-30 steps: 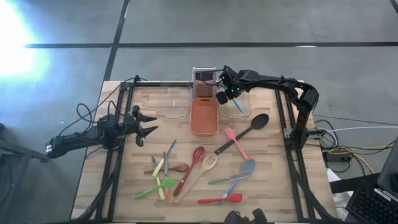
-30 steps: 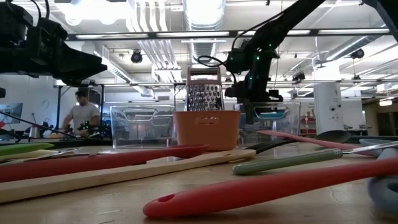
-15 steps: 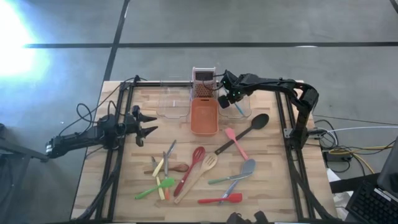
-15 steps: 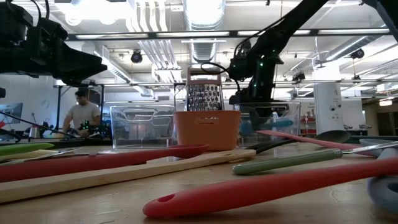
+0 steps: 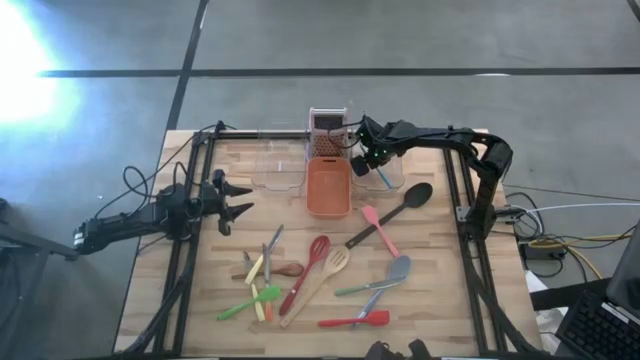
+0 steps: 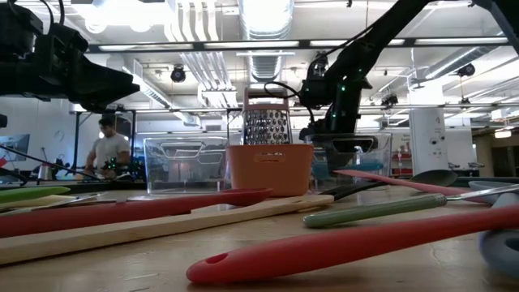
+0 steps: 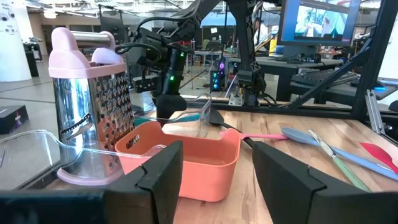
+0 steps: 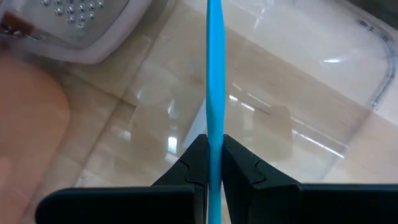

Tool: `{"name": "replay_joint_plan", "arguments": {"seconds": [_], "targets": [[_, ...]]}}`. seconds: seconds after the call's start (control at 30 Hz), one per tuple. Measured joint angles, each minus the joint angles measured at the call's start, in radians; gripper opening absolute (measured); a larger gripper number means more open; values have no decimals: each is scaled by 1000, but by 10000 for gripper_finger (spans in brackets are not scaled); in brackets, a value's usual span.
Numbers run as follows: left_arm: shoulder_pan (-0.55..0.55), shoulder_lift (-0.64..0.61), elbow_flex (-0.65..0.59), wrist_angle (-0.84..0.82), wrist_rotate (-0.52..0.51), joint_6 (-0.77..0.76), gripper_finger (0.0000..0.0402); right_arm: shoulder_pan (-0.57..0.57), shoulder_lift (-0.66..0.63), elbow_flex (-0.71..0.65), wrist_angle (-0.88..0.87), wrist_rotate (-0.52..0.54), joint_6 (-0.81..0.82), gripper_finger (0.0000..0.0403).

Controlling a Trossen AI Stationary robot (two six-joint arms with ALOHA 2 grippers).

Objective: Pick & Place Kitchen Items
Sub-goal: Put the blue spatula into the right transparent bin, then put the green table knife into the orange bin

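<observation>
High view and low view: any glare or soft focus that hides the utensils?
High view: a bright flare washes the floor at upper left, clear of the table. Low view: ceiling lights blow out, and the nearest red utensil looks soft. Right wrist view: reflections streak the clear tub around the blue utensil.

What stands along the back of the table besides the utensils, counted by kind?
Clear plastic tubs: 2 (left one, right one)
Orange tub: 1
Grater: 1
Total: 4
</observation>
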State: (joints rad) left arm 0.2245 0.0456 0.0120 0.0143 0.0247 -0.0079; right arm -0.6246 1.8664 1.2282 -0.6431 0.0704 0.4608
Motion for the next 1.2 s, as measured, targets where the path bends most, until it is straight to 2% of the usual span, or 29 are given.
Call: {"name": "replay_joint_plan", "arguments": {"seconds": [0.23, 0.67, 0.93, 1.2], "targets": [[0, 0, 0, 0, 0, 0, 197, 0, 0, 0, 6, 8, -12, 29], [0, 0, 0, 0, 0, 0, 197, 0, -17, 13, -13, 8, -40, 112], [0, 0, 0, 0, 0, 0, 197, 3, -122, 55, -98, 10, -73, 142], [0, 0, 0, 0, 0, 0, 197, 58, -297, 56, -174, 10, -140, 139]]}}
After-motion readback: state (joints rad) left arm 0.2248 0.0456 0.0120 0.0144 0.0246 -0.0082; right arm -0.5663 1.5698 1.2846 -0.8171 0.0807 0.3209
